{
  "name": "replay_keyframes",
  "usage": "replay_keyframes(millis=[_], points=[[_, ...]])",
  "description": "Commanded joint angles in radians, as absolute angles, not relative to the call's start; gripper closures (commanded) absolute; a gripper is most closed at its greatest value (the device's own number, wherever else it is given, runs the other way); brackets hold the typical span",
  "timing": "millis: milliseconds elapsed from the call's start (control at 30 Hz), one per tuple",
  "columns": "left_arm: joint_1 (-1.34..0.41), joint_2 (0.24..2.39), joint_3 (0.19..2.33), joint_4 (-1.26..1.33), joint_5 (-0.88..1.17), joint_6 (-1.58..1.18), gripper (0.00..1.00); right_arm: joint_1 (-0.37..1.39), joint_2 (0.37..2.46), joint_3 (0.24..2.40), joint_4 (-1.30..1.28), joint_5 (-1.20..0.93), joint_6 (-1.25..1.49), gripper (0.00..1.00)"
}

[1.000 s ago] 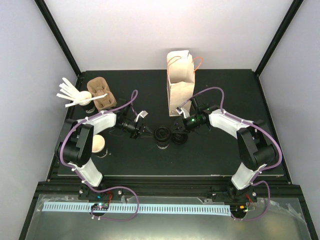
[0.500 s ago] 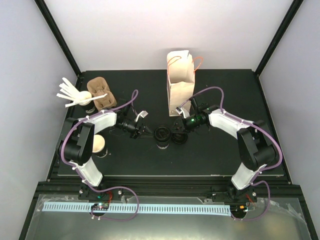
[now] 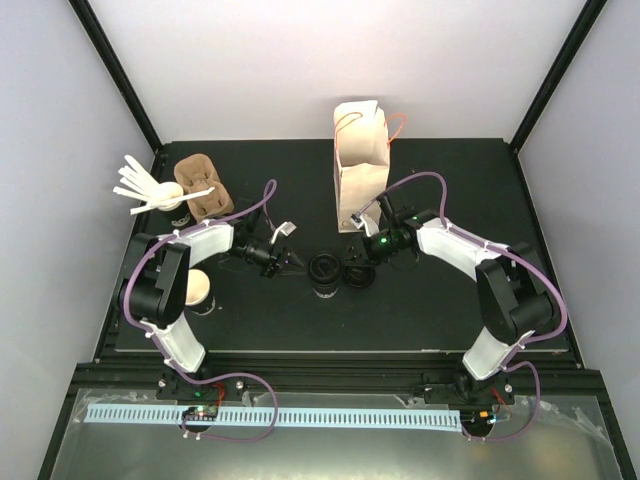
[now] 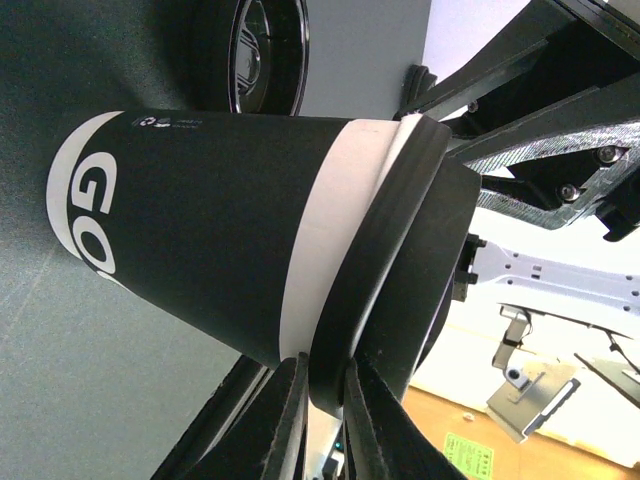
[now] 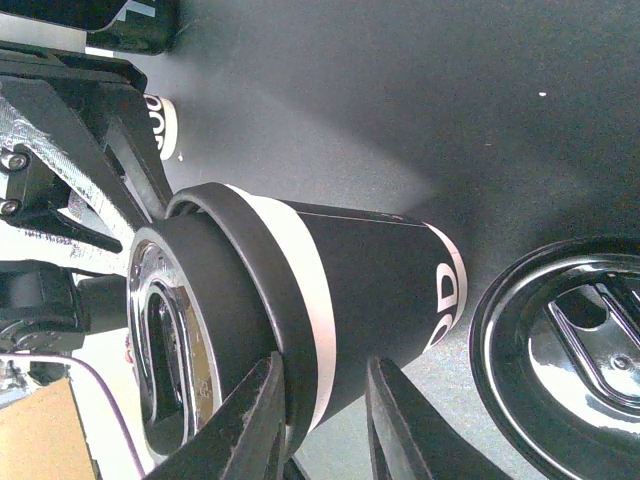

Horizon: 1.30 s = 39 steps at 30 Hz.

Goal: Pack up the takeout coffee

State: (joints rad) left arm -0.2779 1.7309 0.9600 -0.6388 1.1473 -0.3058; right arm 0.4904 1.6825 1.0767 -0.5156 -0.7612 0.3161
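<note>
**First:** Cups, how many d'you count?

**Second:** Three. One lidded takeout cup (image 3: 325,270), smooth black paper with white lettering, stands upright in the middle between the grippers. One lidless cup (image 3: 198,290), tan inside, sits by the left arm (image 3: 165,285). One dark cup sits at the back left.

**First:** And the jaws?

**Second:** The left gripper (image 4: 325,390) pinches its lid's rim, and the right gripper (image 5: 322,385) sits part open at that rim on the opposite side. One loose lid (image 5: 570,350), round and glossy, lies just beside. Farther back there's one kraft paper bag (image 3: 362,165) and a moulded pulp carrier (image 3: 205,195).
</note>
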Motion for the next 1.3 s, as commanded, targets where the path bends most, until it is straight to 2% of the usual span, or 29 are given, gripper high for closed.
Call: replay_keyframes(millis=[0,167,567,900,1167,1267], points=[[-0.301,1.830,0.877,-0.723,0.816,-0.286,0.88,0.513,1.742,1.031,-0.630,-0.563,0.305,0.76],[-0.301,1.779,0.903,-0.727,0.816,-0.290,0.90,0.514,1.719,1.058,-0.637,-0.555,0.300,0.75],[-0.302,1.730,1.166,-0.860,0.863,-0.308,0.82,0.514,1.698,1.289,-0.721,-0.566,0.296,0.75],[-0.302,1.718,1.188,-0.827,0.932,-0.342,0.78,0.514,1.696,1.295,-0.729,-0.608,0.287,0.72],[-0.302,1.656,1.166,-0.861,0.931,-0.352,0.71,0.516,1.699,1.332,-0.762,-0.598,0.203,0.63],[-0.302,1.634,1.134,-0.886,0.926,-0.336,0.69,0.537,1.709,1.375,-0.794,-0.580,0.144,0.50]])
